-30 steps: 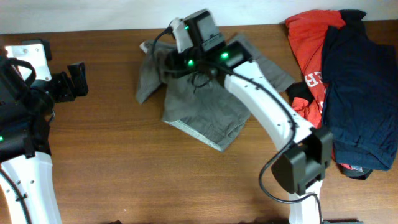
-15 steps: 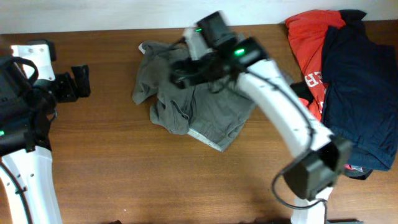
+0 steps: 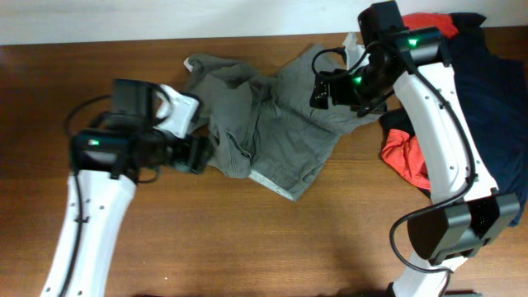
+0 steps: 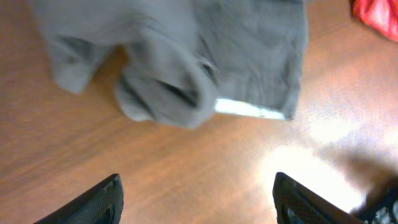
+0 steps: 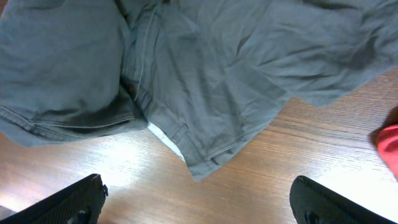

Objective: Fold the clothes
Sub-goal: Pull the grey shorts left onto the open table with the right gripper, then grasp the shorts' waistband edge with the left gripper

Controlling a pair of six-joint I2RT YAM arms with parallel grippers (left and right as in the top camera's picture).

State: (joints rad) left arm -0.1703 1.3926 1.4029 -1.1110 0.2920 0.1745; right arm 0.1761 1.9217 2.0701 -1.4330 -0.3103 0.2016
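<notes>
the right gripper dropped the shorts; the left gripper came in at 9 o'clock. both jaws were wide open, empty, nothing folded.

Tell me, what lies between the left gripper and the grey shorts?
Only bare wooden table: in the left wrist view, nothing lies between the left gripper and the shorts.

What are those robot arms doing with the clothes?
Two robot arms are working on folding grey shorts on the wooden table. Neither one grips them: the left gripper is open by the shorts' left edge, and the right gripper is open above their upper right part. The shorts lie crumpled. A red T-shirt and a navy garment sit off to the right.
</notes>
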